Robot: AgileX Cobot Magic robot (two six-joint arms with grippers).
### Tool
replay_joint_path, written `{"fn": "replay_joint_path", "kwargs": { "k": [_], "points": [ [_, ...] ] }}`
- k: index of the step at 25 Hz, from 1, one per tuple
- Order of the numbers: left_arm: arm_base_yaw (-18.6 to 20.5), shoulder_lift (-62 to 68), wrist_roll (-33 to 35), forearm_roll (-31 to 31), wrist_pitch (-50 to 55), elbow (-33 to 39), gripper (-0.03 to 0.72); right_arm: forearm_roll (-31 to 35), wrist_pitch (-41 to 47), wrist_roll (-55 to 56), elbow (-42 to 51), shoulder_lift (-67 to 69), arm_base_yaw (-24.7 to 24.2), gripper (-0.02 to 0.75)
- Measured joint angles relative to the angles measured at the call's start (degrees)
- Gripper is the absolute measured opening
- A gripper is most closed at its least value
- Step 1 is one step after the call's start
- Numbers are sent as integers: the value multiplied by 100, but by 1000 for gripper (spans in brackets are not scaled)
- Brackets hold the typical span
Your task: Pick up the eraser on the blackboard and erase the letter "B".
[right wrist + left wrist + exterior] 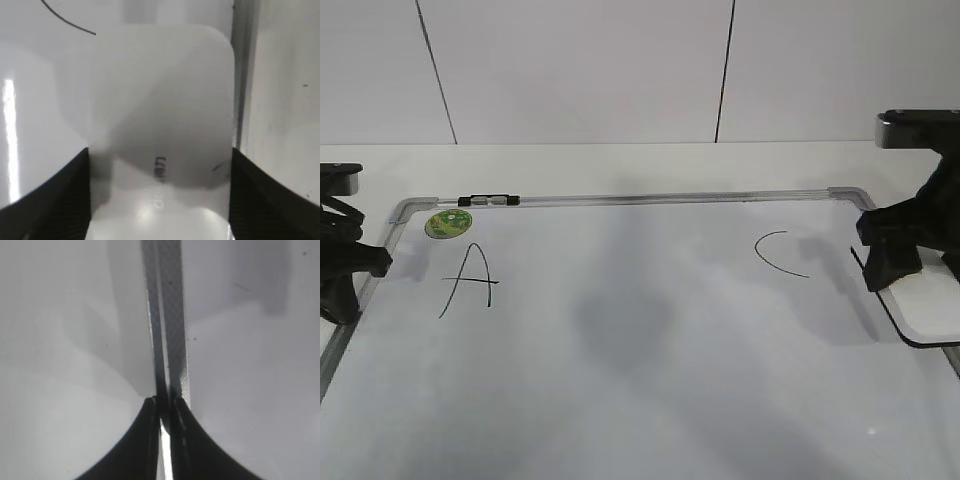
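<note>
Right gripper (160, 200) spread wide, fingers flanking eraser (162, 100), which lay flat at blackboard's (650, 400) right edge beside "C" (780, 253). Left gripper (162, 405) pinched nearly closed, holding nothing, over board's left frame (170, 315).

A white table (620, 165) carries the blackboard (640, 400), which lies flat and fills most of it; bare tabletop shows behind the board's far edge
</note>
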Motion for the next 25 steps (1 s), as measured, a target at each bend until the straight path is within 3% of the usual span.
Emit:
{"fn": "replay_joint_path", "kwargs": {
  "k": [25],
  "points": [
    [0,0,0,-21,8,0,13,-206,-744,-273,2,793,-275,546]
  ]
}}
